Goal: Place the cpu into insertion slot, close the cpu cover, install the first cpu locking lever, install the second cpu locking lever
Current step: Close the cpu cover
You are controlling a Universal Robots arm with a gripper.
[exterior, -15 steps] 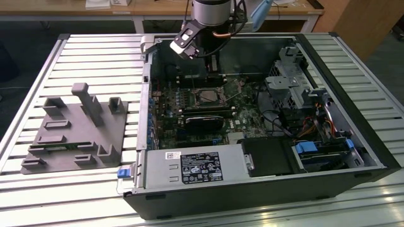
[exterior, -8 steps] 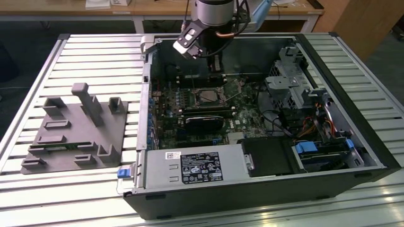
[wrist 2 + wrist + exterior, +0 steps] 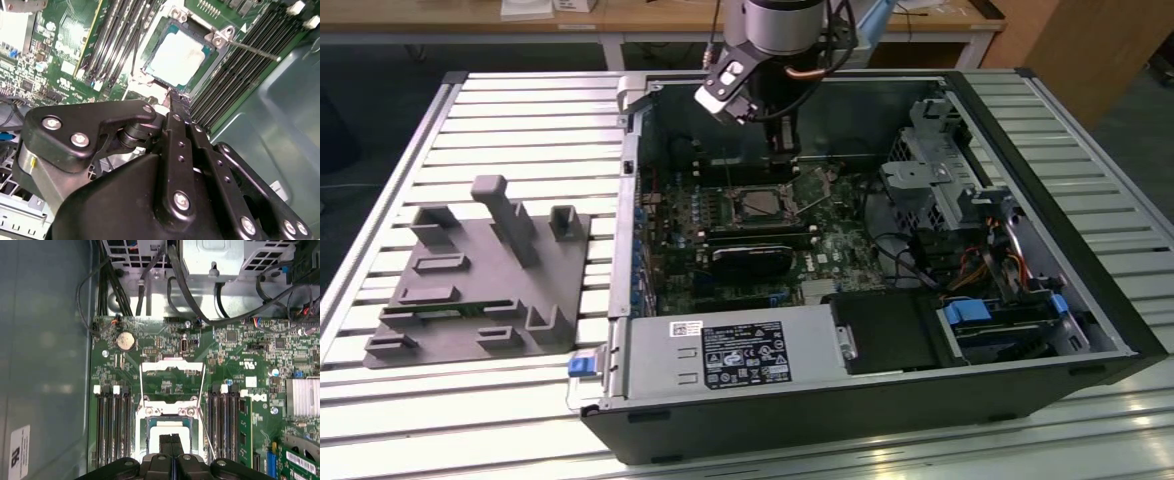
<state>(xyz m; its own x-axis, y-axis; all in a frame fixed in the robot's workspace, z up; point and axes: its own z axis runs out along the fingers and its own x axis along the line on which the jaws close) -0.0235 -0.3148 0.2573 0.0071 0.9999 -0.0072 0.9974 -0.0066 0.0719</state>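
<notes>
The cpu (image 3: 180, 57) lies flat in the insertion slot (image 3: 152, 67), its silvery top showing; the first wrist view also shows the cpu (image 3: 167, 429) inside the slot's metal rim (image 3: 150, 412). The cpu cover (image 3: 172, 367) is swung open beside the slot, with green board visible through its opening. Thin wire locking levers (image 3: 204, 390) stand raised beside it, and one lever (image 3: 252, 50) sticks out sideways. My gripper (image 3: 171, 441) hangs just above the cpu's near edge, fingers shut together with nothing between them. In the exterior view the gripper (image 3: 782, 150) hovers over the slot (image 3: 754, 203).
The open computer case (image 3: 1041, 250) rests on a slatted table. A black card (image 3: 750, 262), power supply (image 3: 720, 350) and drive cage (image 3: 927, 185) surround the slot. Memory slots (image 3: 112, 425) flank it, with cables (image 3: 175, 285) to one side. A grey fixture (image 3: 480, 270) sits at the exterior view's left.
</notes>
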